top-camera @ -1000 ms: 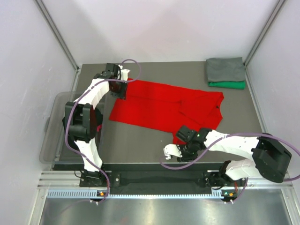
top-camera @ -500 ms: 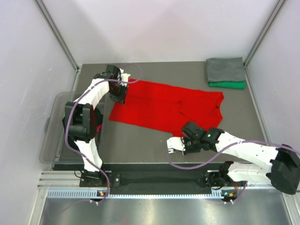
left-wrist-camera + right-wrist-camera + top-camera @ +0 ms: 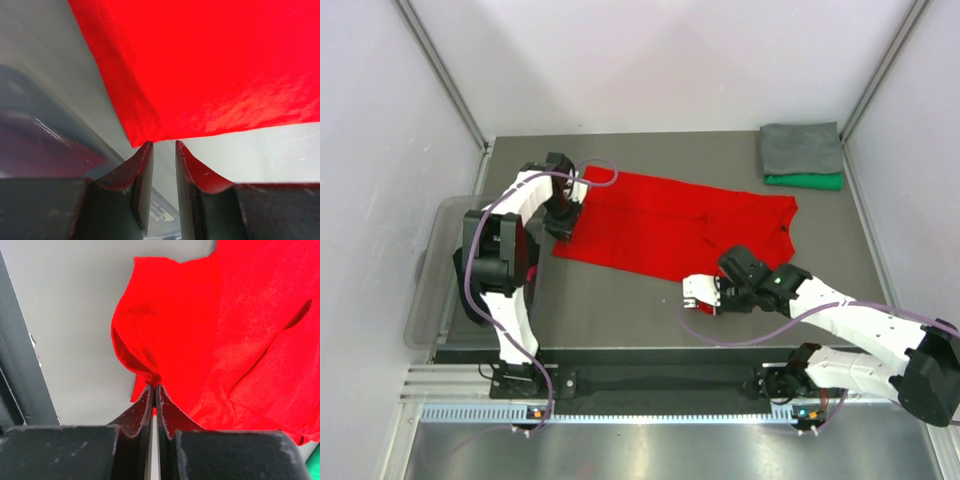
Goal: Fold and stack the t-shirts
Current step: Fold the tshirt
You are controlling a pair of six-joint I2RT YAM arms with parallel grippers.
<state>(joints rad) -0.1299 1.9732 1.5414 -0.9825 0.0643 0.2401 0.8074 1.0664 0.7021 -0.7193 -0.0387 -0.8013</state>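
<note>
A bright red t-shirt (image 3: 660, 220) lies spread across the middle of the table. My right gripper (image 3: 723, 275) is at the shirt's near edge, right of centre. In the right wrist view this gripper (image 3: 155, 386) is shut on a bunched fold of the red t-shirt (image 3: 240, 330). My left gripper (image 3: 563, 230) hangs over the shirt's left edge. Seen from the left wrist, the left gripper (image 3: 162, 143) is open with nothing between its fingers, and the near-left corner of the red t-shirt (image 3: 210, 65) lies just ahead of its tips.
A folded grey t-shirt (image 3: 801, 148) lies on a folded green one (image 3: 805, 181) in the far right corner. A translucent grey tub (image 3: 430, 275) stands on the table's left side. The table's near edge (image 3: 20, 365) runs close to the right gripper.
The right gripper closed on the shirt's near edge and shifted right and away from the table's near edge. The left gripper slid nearer along the shirt's left edge to its corner.
</note>
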